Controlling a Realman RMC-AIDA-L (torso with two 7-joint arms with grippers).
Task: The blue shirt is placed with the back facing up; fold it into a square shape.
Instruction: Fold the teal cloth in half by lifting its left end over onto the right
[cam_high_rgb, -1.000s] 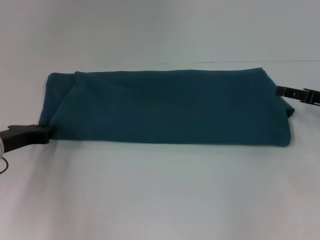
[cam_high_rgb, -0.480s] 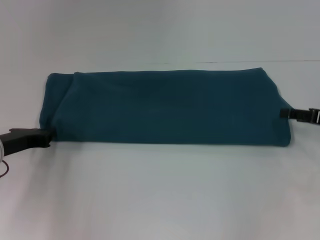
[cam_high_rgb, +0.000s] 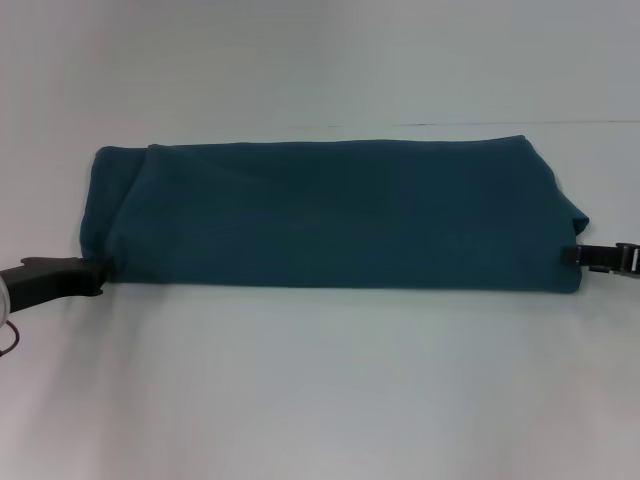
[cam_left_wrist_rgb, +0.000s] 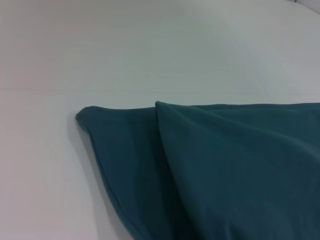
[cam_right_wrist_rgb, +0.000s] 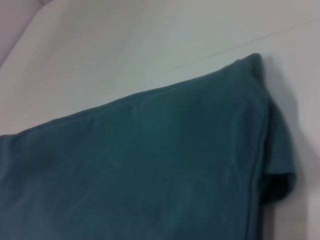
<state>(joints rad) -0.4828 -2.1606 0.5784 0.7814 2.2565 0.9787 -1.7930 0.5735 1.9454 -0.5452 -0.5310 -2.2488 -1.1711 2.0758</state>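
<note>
Shirt (cam_high_rgb: 330, 215) folded into long band across white surface (cam_high_rgb: 320, 390); left end effector (cam_high_rgb: 97, 270) at near-left corner, right end effector (cam_high_rgb: 580, 256) at near-right corner; left gripping the shirt, grip state of right unclear.

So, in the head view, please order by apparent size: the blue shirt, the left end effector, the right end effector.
1. The blue shirt, by far the largest.
2. The left end effector, at the shirt's near left corner.
3. The right end effector, at the shirt's right edge.
Both end effectors are cut off by the picture's edges, so their order is unsure.
</note>
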